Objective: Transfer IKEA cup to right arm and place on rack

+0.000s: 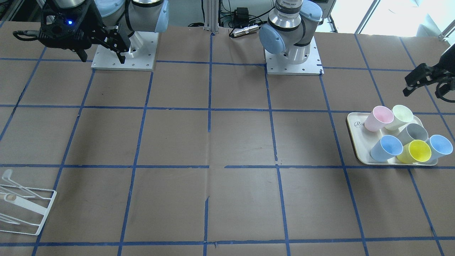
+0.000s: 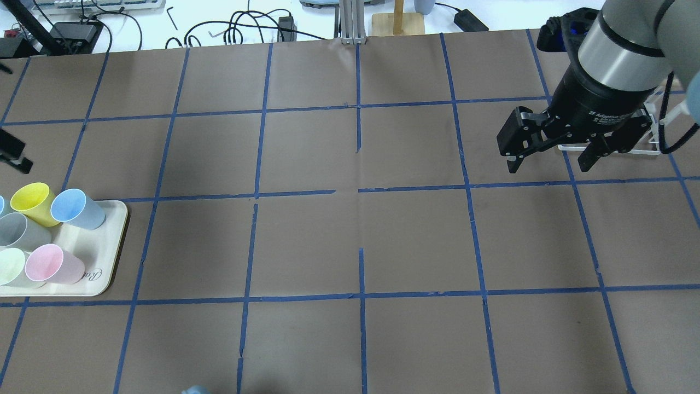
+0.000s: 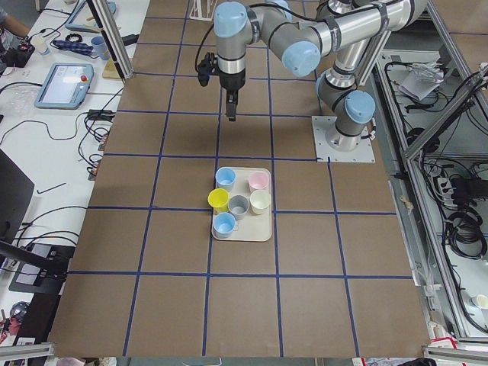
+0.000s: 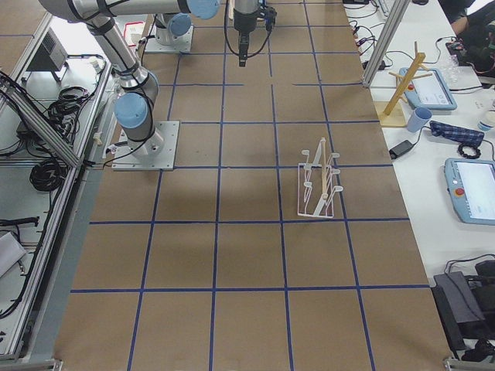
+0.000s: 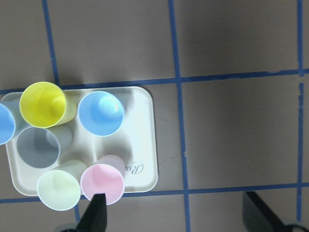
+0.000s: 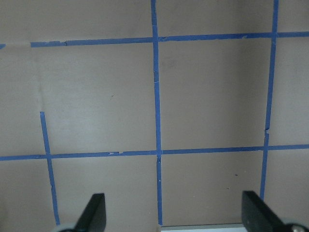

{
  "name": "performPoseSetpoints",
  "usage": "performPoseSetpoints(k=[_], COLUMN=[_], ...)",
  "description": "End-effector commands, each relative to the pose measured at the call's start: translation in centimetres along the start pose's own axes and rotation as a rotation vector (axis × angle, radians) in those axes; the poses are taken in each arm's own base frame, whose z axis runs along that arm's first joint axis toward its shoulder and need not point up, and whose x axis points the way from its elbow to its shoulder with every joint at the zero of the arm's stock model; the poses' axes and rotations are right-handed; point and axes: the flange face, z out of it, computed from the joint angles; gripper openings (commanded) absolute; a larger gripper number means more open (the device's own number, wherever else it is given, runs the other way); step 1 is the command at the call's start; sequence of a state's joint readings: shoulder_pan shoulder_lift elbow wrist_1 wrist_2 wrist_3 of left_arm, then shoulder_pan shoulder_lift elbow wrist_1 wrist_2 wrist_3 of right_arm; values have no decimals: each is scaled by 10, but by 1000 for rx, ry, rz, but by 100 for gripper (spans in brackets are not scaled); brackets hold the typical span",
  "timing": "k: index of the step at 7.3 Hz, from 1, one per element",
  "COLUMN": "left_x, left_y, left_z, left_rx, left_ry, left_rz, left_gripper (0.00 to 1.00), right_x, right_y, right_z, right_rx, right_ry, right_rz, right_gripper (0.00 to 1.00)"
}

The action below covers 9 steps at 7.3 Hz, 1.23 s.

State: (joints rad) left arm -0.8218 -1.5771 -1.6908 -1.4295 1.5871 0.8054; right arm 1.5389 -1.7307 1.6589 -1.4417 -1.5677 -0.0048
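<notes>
The IKEA cup [image 1: 412,133] is grey and stands upright among other cups on the cream tray [image 1: 355,142]. It also shows in the overhead view [image 2: 19,232] and in the left wrist view [image 5: 38,147]. My left gripper [image 5: 176,212] is open and empty, high above the table beside the tray; it shows at the right edge of the front view [image 1: 423,83]. My right gripper [image 2: 549,164] is open and empty, hanging over bare table. The white wire rack [image 1: 25,209] stands at the table's edge, partly hidden behind the right gripper in the overhead view [image 2: 651,148].
On the tray stand a yellow cup [image 1: 419,151], two blue cups [image 1: 387,147], a pink cup [image 1: 379,118] and a pale green cup [image 1: 401,116]. The brown table carries a grid of blue tape lines [image 1: 209,106]. Both arm bases [image 1: 293,53] stand at the robot's side.
</notes>
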Motion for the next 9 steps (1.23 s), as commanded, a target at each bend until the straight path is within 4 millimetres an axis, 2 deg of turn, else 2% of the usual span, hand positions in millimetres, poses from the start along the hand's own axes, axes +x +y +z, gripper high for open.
performPoseSetpoints(k=[1, 2, 3, 4, 5, 6, 7, 9], left_x=[-99, -122, -144, -162, -176, -183, -185, -186], left_y=[38, 44, 53, 56, 51, 48, 44, 39], left_z=[55, 73, 96, 120, 143, 160, 176, 193], left_rx=[105, 110, 91, 126, 122, 122, 119, 108], left_ry=[-54, -59, -28, 7, 24, 25, 31, 54], left_rz=[86, 117, 118, 117, 118, 118, 112, 115], left_gripper=[100, 100, 100, 100, 100, 100, 100, 100], right_x=[-1, -4, -10, -23, -35, -49, -51, -40], right_y=[-3, -7, -29, -56, -60, -63, -65, -72], right_z=[1, -2, 12, 27, 27, 19, 15, 2], right_rx=[5, 14, -5, -24, -61, -62, -76, -95], right_ry=[-14, -46, -118, -260, -390, -559, -650, -853], right_rz=[22, 111, 247, 330, 427, 415, 414, 433], right_gripper=[100, 100, 100, 100, 100, 100, 100, 100])
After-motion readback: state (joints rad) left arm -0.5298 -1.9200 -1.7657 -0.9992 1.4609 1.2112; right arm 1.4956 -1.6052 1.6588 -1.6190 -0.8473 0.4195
